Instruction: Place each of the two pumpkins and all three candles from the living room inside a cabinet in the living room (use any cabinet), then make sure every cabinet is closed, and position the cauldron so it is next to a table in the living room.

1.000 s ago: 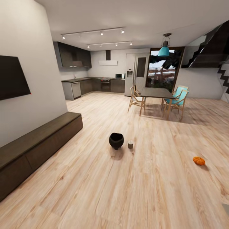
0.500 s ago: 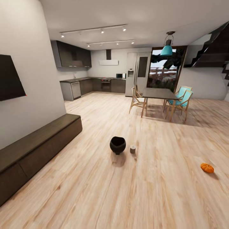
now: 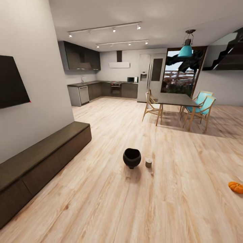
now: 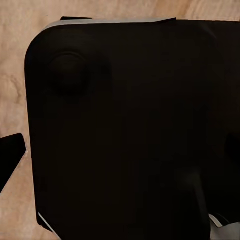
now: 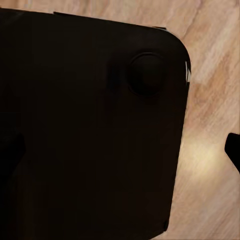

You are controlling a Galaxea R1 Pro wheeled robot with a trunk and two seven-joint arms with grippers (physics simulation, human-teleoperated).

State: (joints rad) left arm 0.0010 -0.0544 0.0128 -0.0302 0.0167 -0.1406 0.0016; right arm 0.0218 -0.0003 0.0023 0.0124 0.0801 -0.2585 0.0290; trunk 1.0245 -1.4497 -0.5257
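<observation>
No writing, label, brand, number or sign could be read anywhere in these pictures.
</observation>
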